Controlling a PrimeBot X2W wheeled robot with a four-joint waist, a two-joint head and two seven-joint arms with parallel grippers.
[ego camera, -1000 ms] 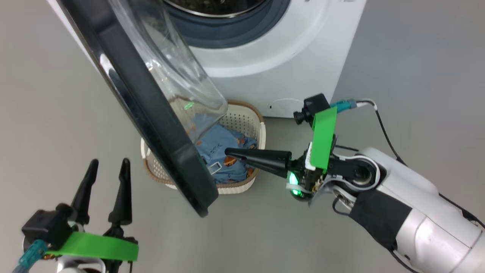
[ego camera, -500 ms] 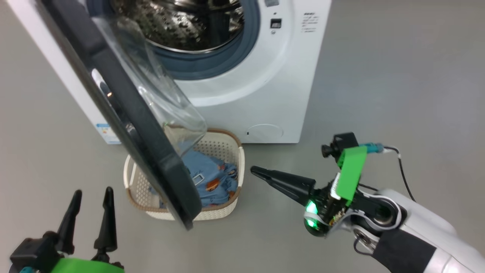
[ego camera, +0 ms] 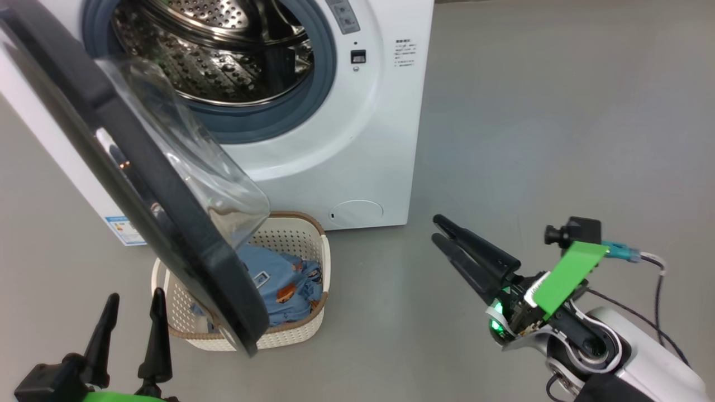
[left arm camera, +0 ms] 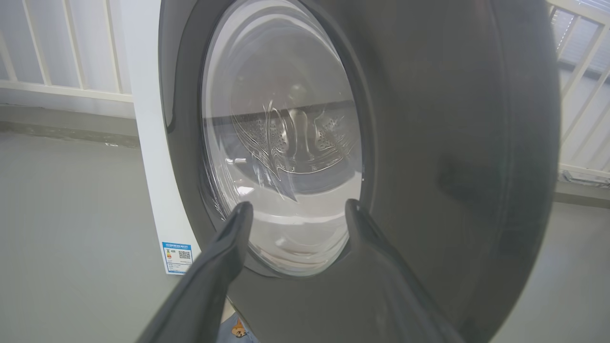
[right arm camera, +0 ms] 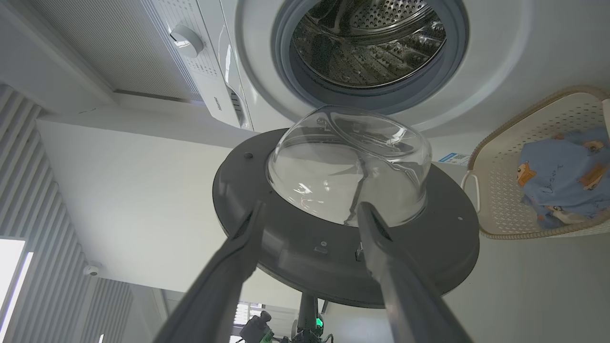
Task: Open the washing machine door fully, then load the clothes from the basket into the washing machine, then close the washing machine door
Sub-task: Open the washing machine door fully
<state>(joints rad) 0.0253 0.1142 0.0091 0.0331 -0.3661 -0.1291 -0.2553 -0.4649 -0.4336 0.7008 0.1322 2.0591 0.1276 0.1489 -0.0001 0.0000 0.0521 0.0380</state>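
The washing machine (ego camera: pixel 368 139) stands with its steel drum (ego camera: pixel 212 50) exposed. The washing machine door (ego camera: pixel 195 268) hangs open, swung out to the left, with its glass bowl (ego camera: pixel 184 156) facing the machine. Under the door's lower edge sits the basket (ego camera: pixel 296 332) holding the clothes (ego camera: pixel 282 285), light blue with orange animals. My right gripper (ego camera: pixel 437 229) is open and empty over the floor, right of the basket; its wrist view faces the door's inner side (right arm camera: pixel 286 238), the basket (right arm camera: pixel 495 190) and clothes (right arm camera: pixel 562 171). My left gripper (ego camera: pixel 136 298) is open, close before the door's outer face (left arm camera: pixel 452 143).
A small round flap (ego camera: pixel 356 213) and a blue label (ego camera: pixel 124 229) mark the machine's lower front. Grey floor (ego camera: pixel 558 139) stretches to the right of the machine. A white railing (left arm camera: pixel 62 85) runs behind the machine on the left.
My right gripper has pulled back from the open door to the right and gone from shut to open, empty. The head camera has shifted, showing more of the drum.
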